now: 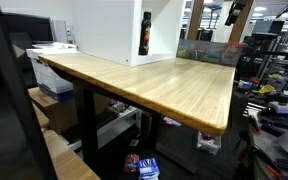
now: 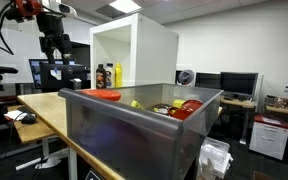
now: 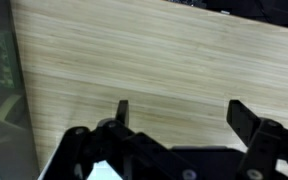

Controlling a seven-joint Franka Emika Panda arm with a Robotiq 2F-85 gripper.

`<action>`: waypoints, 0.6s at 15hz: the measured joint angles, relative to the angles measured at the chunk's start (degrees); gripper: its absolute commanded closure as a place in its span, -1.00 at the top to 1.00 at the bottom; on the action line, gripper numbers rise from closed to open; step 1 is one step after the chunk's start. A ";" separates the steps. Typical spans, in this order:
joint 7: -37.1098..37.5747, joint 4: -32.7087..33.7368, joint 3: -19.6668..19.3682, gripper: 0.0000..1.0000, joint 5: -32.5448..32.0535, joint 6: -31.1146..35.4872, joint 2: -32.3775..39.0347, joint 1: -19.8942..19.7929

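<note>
Bin w/ red lid at near end of table. Hand released, jaws wide, nothing held, over bare wood. Dark bottle upright in white box at far table edge, yellow bottle just beside it, both well apart from hand.

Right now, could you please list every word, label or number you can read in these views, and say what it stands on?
None can be read in any view.
Dark bottle by the white cabinet: label too blurred.
Yellow bottle: label too small.
Inside the grey bin: any print too small.
Wooden table top below the open gripper: no markings.
</note>
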 measured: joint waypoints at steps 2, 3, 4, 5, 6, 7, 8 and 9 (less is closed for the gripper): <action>-0.34 -0.23 0.16 1.00 0.00 -0.53 0.11 0.66; -0.40 -0.29 0.22 1.00 0.00 -0.71 0.17 0.98; -0.42 -0.34 0.34 1.00 0.01 -0.87 0.24 1.23; -0.42 -0.36 0.43 1.00 0.01 -0.92 0.32 1.43; -0.42 -0.36 0.46 1.00 0.01 -0.94 0.39 1.61; -0.42 -0.36 0.49 1.00 0.01 -0.94 0.45 1.71; -0.42 -0.36 0.50 1.00 0.01 -0.95 0.51 1.73; -0.42 -0.36 0.50 1.00 0.01 -0.95 0.54 1.73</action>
